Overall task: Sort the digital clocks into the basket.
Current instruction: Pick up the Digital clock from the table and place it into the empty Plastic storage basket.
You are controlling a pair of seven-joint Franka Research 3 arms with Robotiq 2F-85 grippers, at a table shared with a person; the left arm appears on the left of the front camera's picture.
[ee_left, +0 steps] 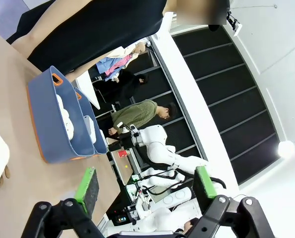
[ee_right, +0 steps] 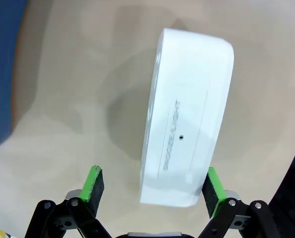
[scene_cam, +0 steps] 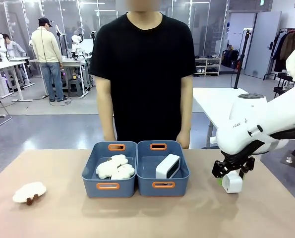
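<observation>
Pale grey lettering runs lengthwise along the white casing of the digital clock (ee_right: 187,119) in the right wrist view; it seems to read "SNOOZE/LIGHT", though the print is faint. In the front view, the white shell of the right arm (scene_cam: 251,126) bears dark letters reading "FRAN", the rest of the word curving out of sight. A red sign (ee_left: 122,153) in the left wrist view's background is too small to read.

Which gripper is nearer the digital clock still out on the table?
The right gripper. It is open just above the digital clock, jaws on either side, at the table's right. The left gripper is open far off, past the two baskets.
</observation>
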